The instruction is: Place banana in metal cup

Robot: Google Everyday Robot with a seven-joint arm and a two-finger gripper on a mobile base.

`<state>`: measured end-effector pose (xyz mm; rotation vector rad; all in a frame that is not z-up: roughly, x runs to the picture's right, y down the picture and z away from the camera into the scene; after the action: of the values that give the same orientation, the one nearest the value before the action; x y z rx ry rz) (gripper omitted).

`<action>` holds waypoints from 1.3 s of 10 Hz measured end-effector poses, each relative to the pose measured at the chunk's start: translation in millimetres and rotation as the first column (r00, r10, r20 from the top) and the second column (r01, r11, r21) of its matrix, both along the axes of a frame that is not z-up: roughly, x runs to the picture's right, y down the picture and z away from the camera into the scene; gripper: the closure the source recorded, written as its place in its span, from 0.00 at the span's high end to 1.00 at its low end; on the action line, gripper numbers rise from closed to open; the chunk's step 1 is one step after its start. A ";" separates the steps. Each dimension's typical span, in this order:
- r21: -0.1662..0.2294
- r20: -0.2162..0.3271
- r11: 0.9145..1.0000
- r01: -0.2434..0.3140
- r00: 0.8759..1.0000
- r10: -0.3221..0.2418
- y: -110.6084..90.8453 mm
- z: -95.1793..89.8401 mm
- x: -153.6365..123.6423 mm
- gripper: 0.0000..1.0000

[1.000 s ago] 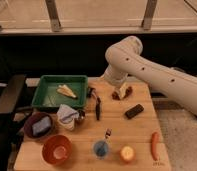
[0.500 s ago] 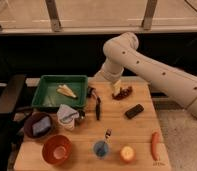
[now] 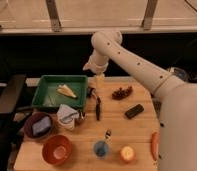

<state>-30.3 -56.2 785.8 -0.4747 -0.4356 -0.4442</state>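
The banana (image 3: 67,91) lies peeled and pale yellow inside the green tray (image 3: 47,102) at the table's back left. The metal cup (image 3: 68,117) lies tipped on its side just in front of the tray. My gripper (image 3: 96,80) hangs from the white arm (image 3: 137,65) just to the right of the tray's right back corner, right of the banana and above the table. It holds nothing that I can see.
Dark grapes (image 3: 122,92) and a black block (image 3: 134,111) lie right of the gripper. A black utensil (image 3: 98,107) lies mid-table. A purple bowl (image 3: 38,125), red bowl (image 3: 57,149), blue cup (image 3: 100,148), orange fruit (image 3: 127,153) and a carrot-like stick (image 3: 153,146) line the front.
The arm has swung left, carrying the gripper from above the grapes to the tray's right edge. The objects on the table have not moved.
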 end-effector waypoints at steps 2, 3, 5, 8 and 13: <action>-0.011 -0.016 1.000 -0.026 1.000 0.026 0.2 12.6 -33.7 0.80; -0.009 -0.036 1.000 -0.023 0.999 0.022 2.8 20.8 -57.4 0.80; -0.016 -0.060 1.000 0.007 0.998 -0.008 11.3 35.9 -91.8 0.80; -0.025 -0.071 0.999 0.021 0.997 -0.022 15.1 41.0 -99.4 0.80; -0.024 -0.069 1.000 0.020 0.997 -0.021 15.1 41.1 -100.1 0.80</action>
<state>-130.4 -41.1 826.8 -0.5164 -0.3696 -0.4413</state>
